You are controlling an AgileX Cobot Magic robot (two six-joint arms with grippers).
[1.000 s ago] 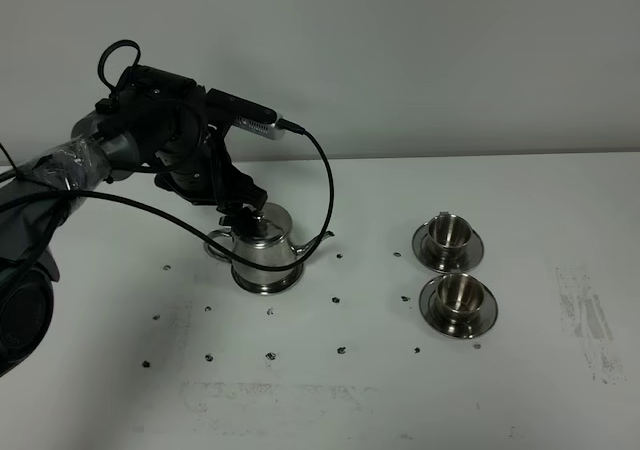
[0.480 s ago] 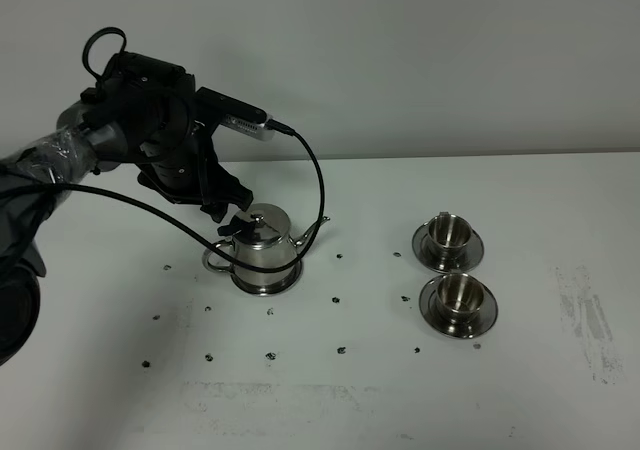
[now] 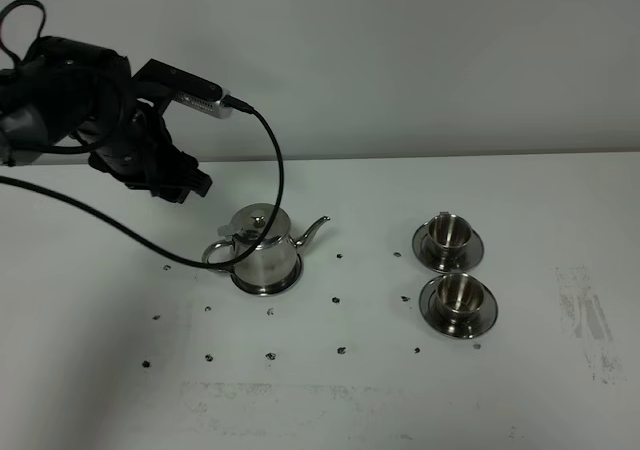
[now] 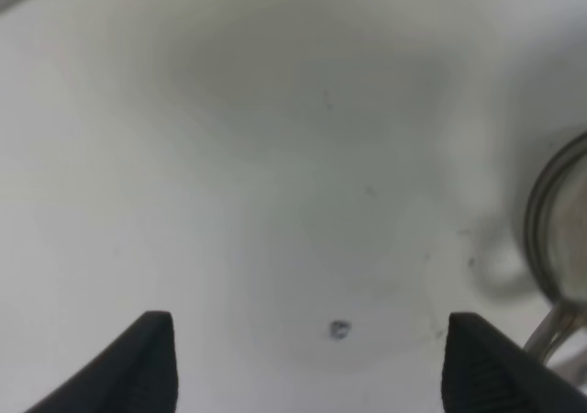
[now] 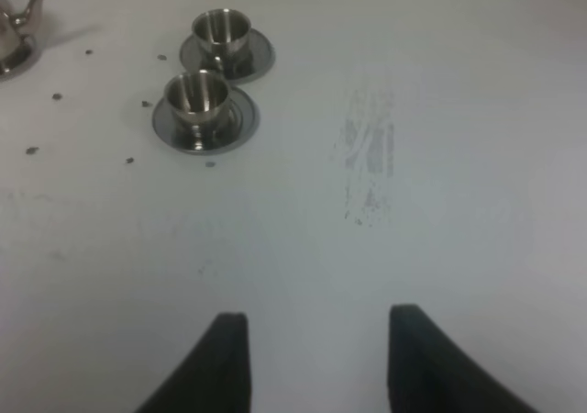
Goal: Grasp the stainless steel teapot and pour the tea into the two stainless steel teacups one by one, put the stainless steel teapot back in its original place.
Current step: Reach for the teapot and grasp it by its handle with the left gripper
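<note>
You have the shiny tapered steel teapot with knobbed lid (image 3: 262, 253) standing upright on its flat round steel saucer (image 3: 270, 289), left of centre on the white bench (image 3: 520, 390), spout pointing right. Your left end effector (image 4: 307, 340) hangs far-left of the pot, clear of it, fingers wide apart and empty. The far small steel teacup (image 3: 448, 231) and the near small steel teacup (image 3: 459, 291) sit on separate saucers at right, just beside each other. Your right end effector (image 5: 319, 362) is likewise spread, empty, well apart from both cups.
</note>
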